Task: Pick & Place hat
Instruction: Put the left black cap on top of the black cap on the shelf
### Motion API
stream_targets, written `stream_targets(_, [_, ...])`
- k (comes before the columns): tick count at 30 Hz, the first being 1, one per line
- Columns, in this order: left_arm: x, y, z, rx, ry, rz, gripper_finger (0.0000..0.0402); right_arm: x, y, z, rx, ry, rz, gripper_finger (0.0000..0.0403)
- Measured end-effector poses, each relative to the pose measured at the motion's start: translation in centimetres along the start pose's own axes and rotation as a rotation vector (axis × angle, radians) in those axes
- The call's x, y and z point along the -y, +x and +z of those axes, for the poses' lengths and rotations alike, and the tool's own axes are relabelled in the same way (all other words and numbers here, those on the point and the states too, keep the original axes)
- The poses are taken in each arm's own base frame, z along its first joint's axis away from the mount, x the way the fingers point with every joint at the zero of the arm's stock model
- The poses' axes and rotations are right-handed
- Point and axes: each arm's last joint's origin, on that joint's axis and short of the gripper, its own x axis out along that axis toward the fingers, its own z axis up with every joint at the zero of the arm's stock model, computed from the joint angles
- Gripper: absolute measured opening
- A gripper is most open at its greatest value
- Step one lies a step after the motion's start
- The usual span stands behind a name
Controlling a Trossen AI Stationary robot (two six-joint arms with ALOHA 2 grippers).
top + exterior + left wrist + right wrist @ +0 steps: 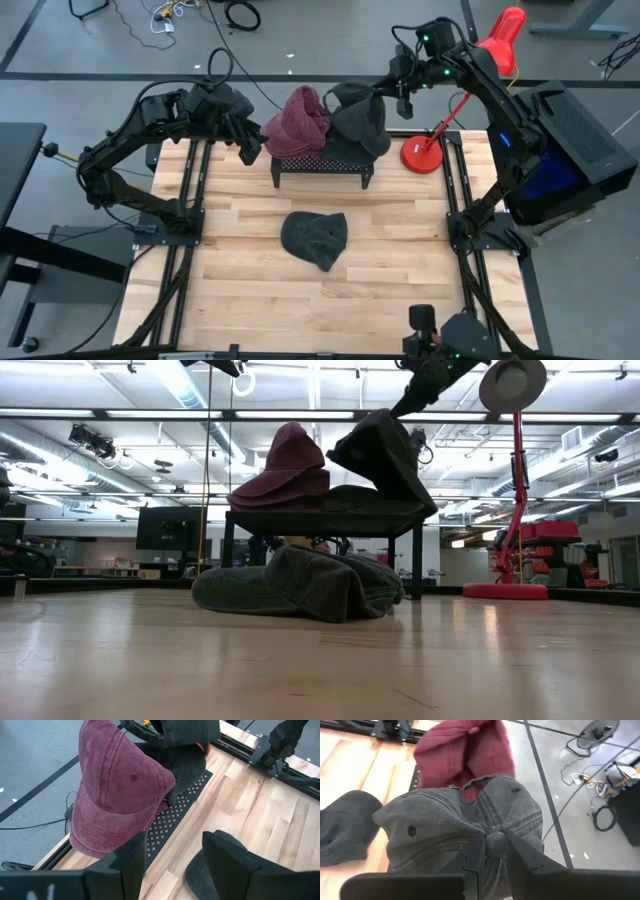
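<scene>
A dark grey cap [360, 118] is over the right end of a black perforated rack [320, 165]; my right gripper [388, 95] is shut on it. A maroon cap [298, 122] rests by its brim on the rack's left end and takes up the upper left part of the left wrist view [115, 785]. Another dark grey cap [315, 238] lies flat on the table in front of the rack, also in the low view [300, 585]. My left gripper [248, 145] is open and hovers just left of the maroon cap, touching nothing. My right gripper [495, 850] pinches the grey cap's crown at its top button [495, 840] between the two fingers. It comes slanting down from the far right. The cap [385, 455] hangs tilted below the fingers, its lower part down on the rack top [330, 515].
A red desk lamp [430, 150] stands on the table's far right corner, close behind my right arm. Black rails run along both sides of the table. Bare wood lies near and beside the lying cap.
</scene>
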Motion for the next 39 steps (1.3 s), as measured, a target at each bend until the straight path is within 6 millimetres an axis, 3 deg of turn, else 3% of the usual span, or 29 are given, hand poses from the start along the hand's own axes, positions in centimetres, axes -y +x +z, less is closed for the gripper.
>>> stream_targets(9, [0.0, 0.0, 0.0, 0.000, 0.001, 0.000, 0.0199, -1.2, 0.8, 0.9, 0.009, -0.040, 0.044, 0.0056])
stream_targets(20, [0.0, 0.0, 0.0, 0.000, 0.002, 0.000, 0.0199, -1.4, 1.0, 1.3, 0.025, -0.048, 0.041, 0.0059])
stream_targets(39, [0.0, 0.0, 0.0, 0.000, 0.004, 0.000, 0.0199, -1.3, 1.0, 1.4, 0.032, 0.002, 0.035, 0.0140])
